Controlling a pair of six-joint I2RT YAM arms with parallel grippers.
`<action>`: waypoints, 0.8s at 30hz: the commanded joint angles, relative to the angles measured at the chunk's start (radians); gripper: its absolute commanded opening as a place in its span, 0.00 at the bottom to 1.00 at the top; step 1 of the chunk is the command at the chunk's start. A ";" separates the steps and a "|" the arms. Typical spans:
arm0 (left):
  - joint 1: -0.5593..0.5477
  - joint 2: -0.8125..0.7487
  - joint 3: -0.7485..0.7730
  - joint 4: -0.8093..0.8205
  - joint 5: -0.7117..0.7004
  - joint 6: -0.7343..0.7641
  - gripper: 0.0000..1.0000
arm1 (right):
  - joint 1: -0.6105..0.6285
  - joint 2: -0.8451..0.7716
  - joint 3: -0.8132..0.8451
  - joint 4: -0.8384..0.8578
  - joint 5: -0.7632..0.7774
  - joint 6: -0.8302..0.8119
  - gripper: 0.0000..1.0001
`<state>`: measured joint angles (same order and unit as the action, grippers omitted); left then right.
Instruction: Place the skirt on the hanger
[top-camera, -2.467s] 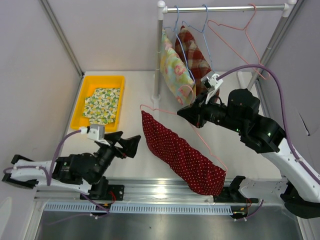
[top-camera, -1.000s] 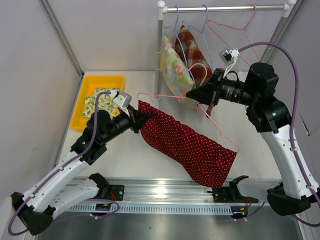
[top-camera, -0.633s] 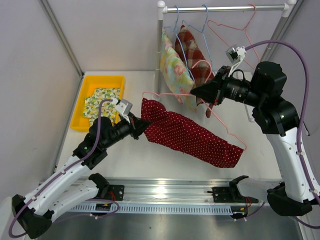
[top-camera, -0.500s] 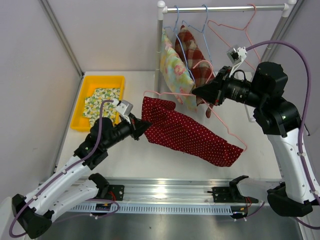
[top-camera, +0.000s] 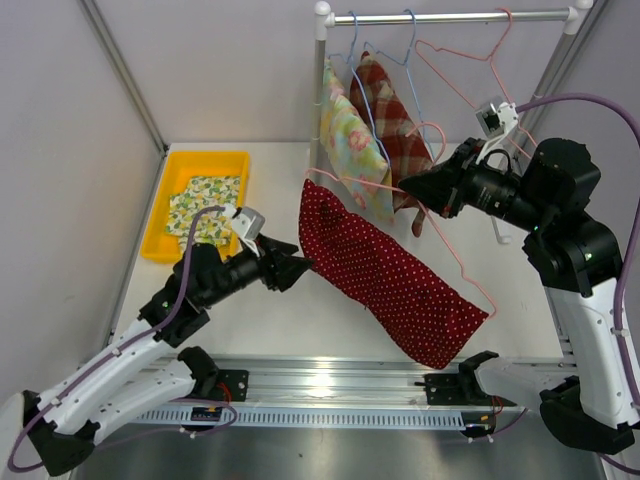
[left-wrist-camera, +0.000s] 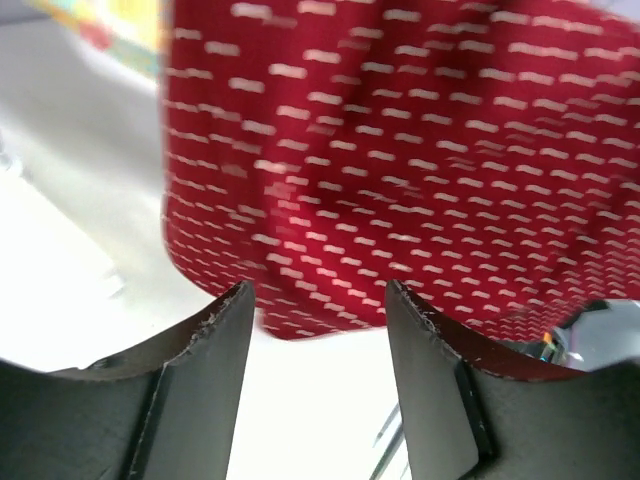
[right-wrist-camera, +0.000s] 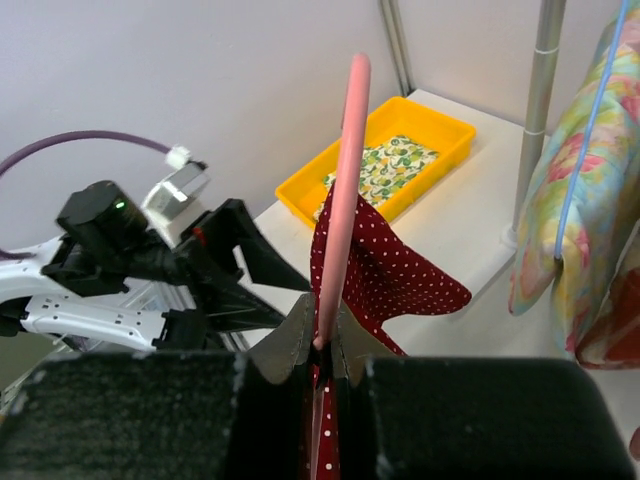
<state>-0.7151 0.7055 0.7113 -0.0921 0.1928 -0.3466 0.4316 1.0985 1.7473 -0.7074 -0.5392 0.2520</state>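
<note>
**Left claw off the skirt, right claw carrying the hanger**

Top view: my left claw (top-camera: 290, 268) sits left of centre with its jaws spread wide and nothing between them. Its tips lie just beside the left edge of the skirt (top-camera: 385, 275), and I see no grip. The right claw (top-camera: 407, 186), right of centre, is clamped on the pink hanger (top-camera: 461, 270). The skirt is draped on that hanger and runs from just above centre down to the lower right. The yellow tray (top-camera: 205, 158) is at the left.

Left wrist view: the two fingers (left-wrist-camera: 215, 370) stand wide apart at the bottom. The red dotted skirt (left-wrist-camera: 400, 150) fills the upper frame beyond the tips. I cannot tell whether they touch it.

Right wrist view: the jaws are pinched tight on the pink wire (right-wrist-camera: 345, 180) at the centre. The skirt (right-wrist-camera: 385, 275) is bunched just behind it, and the left claw (right-wrist-camera: 260, 265) gapes at its left.

Half a second ago the left claw was up against the skirt's upper-left corner; now it has let go and drawn slightly back. The right arm has shifted rightward, and the skirt hangs steeper.
</note>
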 joint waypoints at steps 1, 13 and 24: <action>-0.116 -0.061 0.074 -0.031 -0.139 0.029 0.61 | -0.002 -0.005 0.003 0.034 0.041 0.001 0.00; -0.970 0.311 0.249 0.244 -0.927 0.210 0.66 | 0.009 0.001 -0.017 0.039 0.111 0.004 0.00; -1.051 0.750 0.569 0.284 -1.096 0.207 0.84 | 0.136 0.037 -0.009 0.013 0.338 -0.023 0.00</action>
<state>-1.7592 1.4464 1.2015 0.1356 -0.8104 -0.1520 0.5465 1.1255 1.7168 -0.7429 -0.2859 0.2367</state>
